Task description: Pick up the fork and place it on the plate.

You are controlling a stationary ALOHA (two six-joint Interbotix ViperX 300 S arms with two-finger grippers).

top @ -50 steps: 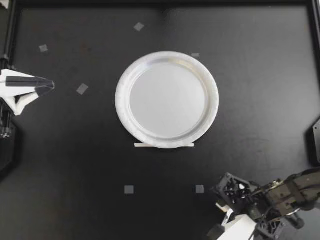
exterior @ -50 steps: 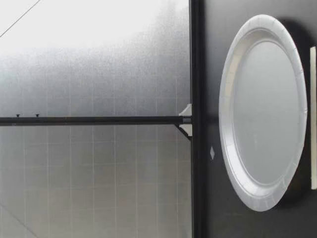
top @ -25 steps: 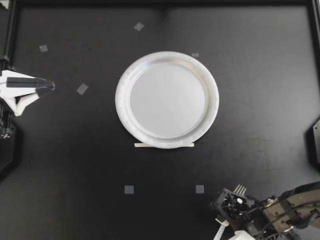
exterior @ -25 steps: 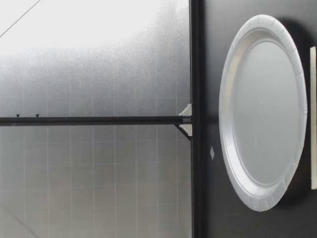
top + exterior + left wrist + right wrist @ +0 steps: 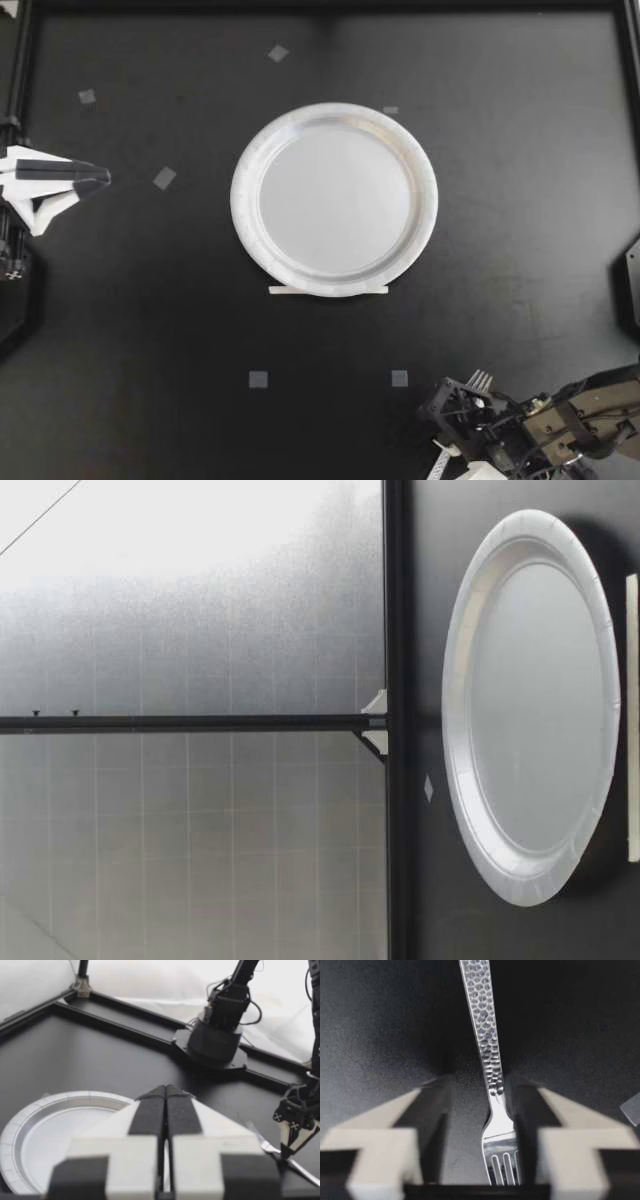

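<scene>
The white paper plate (image 5: 334, 201) lies mid-table, seen too in the low view (image 5: 530, 705) and ahead of my left gripper (image 5: 55, 1130). The metal fork (image 5: 480, 379) lies at the table's near right, its tines and part of its handle showing past my right gripper (image 5: 462, 428). In the right wrist view the fork (image 5: 490, 1060), with its hammered handle, lies between the fingers of my right gripper (image 5: 477, 1095). It rests against one finger (image 5: 522, 1110), with a gap to the other, so the gripper is open. My left gripper (image 5: 95, 177) is shut and empty at the far left edge.
Small grey tape squares (image 5: 258, 379) dot the black table. A pale strip (image 5: 328, 290) lies against the plate's near rim. The left wrist view shows my right gripper (image 5: 295, 1130) standing over the fork (image 5: 265, 1144) and the other arm's base (image 5: 212, 1042).
My right arm has shifted toward the table's near edge, uncovering the fork's tines. Its fingers have narrowed around the fork. The left arm stays put.
</scene>
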